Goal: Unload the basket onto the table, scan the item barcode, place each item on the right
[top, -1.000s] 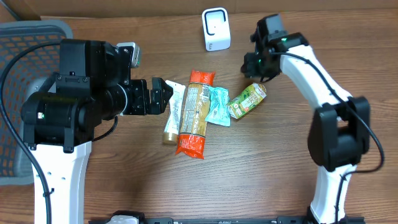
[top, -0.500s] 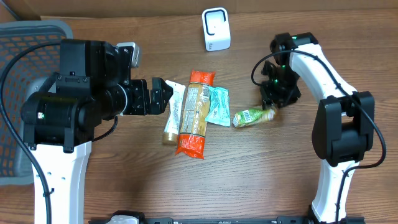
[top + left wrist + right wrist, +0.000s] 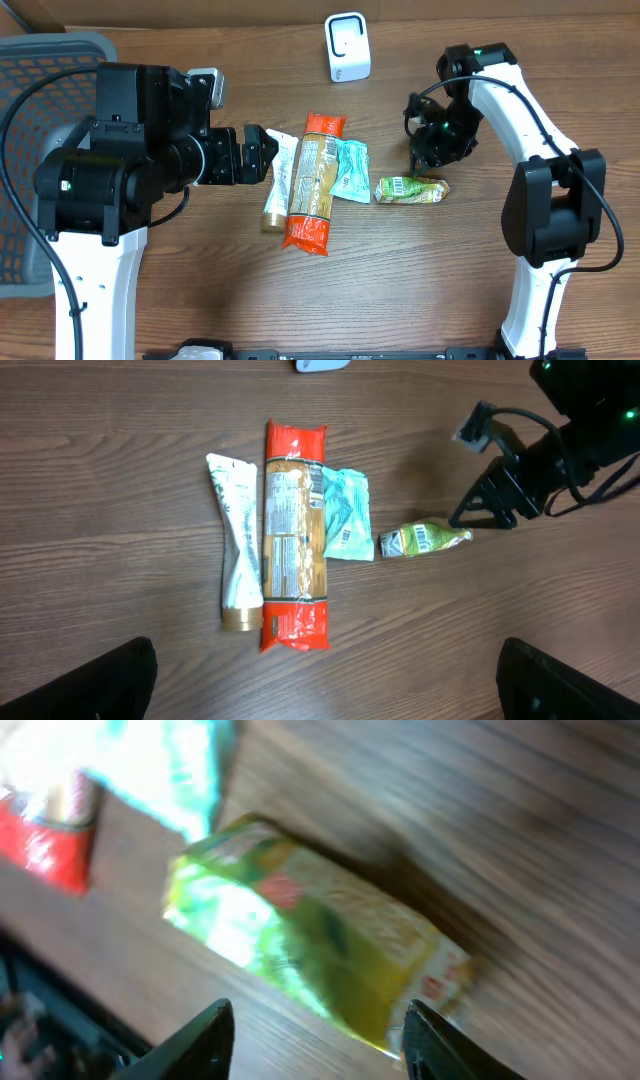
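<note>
A green snack packet (image 3: 411, 189) lies flat on the wooden table, just right of a teal sachet (image 3: 350, 170). My right gripper (image 3: 428, 155) hovers just above and behind the packet, open and holding nothing. In the right wrist view the packet (image 3: 320, 940) is blurred and lies just ahead of the spread gripper (image 3: 320, 1045). The white barcode scanner (image 3: 347, 47) stands at the table's far edge. My left gripper (image 3: 262, 152) is wide open beside a white tube (image 3: 278, 180). In the left wrist view its gripper (image 3: 325, 690) frames bare wood.
A long orange-red packet (image 3: 313, 180) lies between the tube and the teal sachet. A grey mesh basket (image 3: 40, 60) sits at the far left. The left arm's bulky body (image 3: 110, 170) covers the left part of the table.
My right gripper moved the green packet a short way across the table, opened and let it go. The packet now lies flat, and the gripper has lifted slightly. The left arm stayed still.
</note>
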You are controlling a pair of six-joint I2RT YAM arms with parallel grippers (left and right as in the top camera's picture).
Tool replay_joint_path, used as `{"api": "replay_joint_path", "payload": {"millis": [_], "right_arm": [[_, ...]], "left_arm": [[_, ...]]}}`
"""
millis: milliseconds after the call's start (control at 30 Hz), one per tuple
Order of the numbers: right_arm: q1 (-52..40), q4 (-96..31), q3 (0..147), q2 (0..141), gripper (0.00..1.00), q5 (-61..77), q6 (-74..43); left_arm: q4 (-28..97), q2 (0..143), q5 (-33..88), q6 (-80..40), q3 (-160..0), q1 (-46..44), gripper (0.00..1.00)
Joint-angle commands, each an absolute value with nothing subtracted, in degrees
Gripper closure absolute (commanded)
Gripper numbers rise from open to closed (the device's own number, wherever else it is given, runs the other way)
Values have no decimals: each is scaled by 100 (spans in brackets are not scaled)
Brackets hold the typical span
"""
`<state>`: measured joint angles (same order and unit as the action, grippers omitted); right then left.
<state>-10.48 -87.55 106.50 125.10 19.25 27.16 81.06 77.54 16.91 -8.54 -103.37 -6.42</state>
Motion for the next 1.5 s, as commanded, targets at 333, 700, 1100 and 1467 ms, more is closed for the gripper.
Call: {"api": "replay_joint_path", "payload": {"millis": [333,700,1100,1467], "right_arm": [[-639,-8095,9741,12411,43,1874,4340],[-635,-7767,9275,12411,63,2154,4366],[-642,-8934,10556,12265,57,2344,3793],[-642,-9657,11583,11109,0,2147,3787]], "left_arm": [[8101,7791,1739,-727,-10355,-687,0],[8103,7791,1739,-727,-10355,-687,1],[8101,7791,1739,-727,-10355,-687,0],[8101,7791,1739,-729,-10355,-687,0]]}}
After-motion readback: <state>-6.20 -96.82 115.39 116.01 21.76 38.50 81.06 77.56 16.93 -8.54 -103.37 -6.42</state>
